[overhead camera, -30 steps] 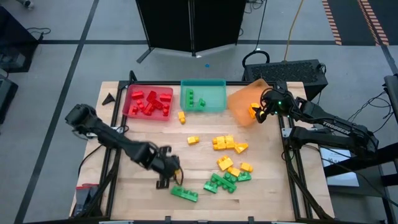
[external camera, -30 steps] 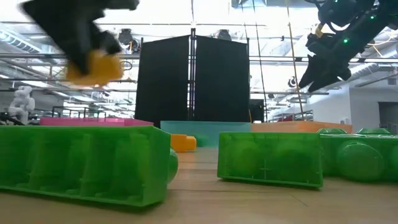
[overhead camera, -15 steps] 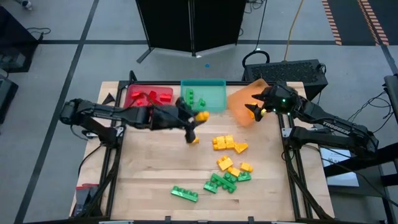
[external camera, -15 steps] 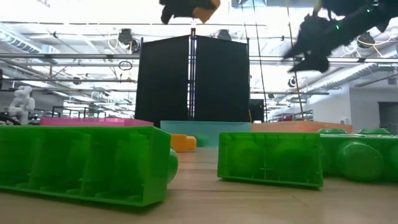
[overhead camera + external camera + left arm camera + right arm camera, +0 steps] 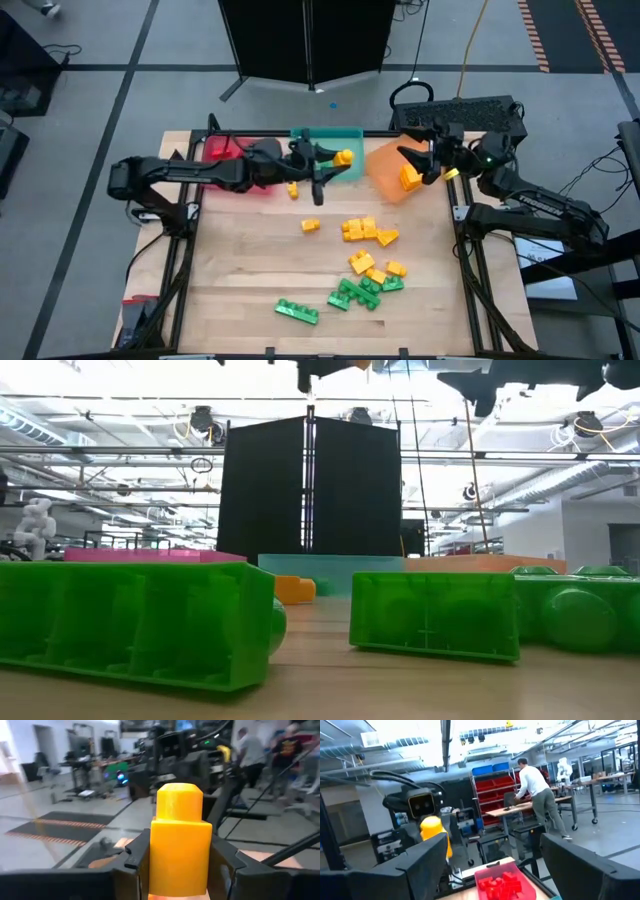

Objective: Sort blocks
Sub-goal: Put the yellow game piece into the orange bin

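Yellow block clamped in left gripper — over teal tray.

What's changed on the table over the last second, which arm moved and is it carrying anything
The left gripper, shut on a yellow block, swung from the table's near left side up and across to the teal tray, toward the orange tray. The right gripper, open and empty, stayed over the orange tray, rising and tilting up. The loose yellow blocks, green blocks and trays did not move.
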You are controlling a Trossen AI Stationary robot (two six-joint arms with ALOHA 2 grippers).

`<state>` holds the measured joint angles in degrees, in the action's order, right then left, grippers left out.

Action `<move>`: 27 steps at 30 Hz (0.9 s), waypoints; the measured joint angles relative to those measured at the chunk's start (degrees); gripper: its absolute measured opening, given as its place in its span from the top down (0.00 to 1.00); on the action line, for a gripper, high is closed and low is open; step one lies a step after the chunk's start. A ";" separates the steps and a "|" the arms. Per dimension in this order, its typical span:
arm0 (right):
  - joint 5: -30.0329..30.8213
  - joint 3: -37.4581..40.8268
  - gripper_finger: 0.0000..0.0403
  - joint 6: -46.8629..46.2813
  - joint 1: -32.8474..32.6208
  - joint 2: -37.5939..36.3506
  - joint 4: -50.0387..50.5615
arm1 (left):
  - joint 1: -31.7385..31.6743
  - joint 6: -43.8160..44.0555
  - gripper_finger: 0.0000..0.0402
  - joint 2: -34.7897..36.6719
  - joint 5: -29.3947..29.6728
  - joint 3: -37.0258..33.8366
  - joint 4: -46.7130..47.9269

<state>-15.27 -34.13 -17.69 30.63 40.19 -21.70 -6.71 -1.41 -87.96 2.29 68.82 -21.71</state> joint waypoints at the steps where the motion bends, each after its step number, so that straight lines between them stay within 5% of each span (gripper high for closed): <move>1: 0.00 0.00 0.22 -0.06 0.00 0.22 0.16 | -0.16 0.62 0.68 -1.10 -1.22 0.00 -2.03; 14: -0.13 0.00 0.22 3.80 -2.32 4.19 -0.55 | -2.62 7.12 0.68 -11.09 -7.63 0.00 -14.22; 27: -6.43 -4.00 0.22 3.11 -6.96 14.31 -7.18 | -2.74 7.16 0.68 -11.36 -8.13 0.04 -15.08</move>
<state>-21.70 -38.13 -14.58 23.68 54.50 -28.88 -9.45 5.75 -99.33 -5.85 68.86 -36.79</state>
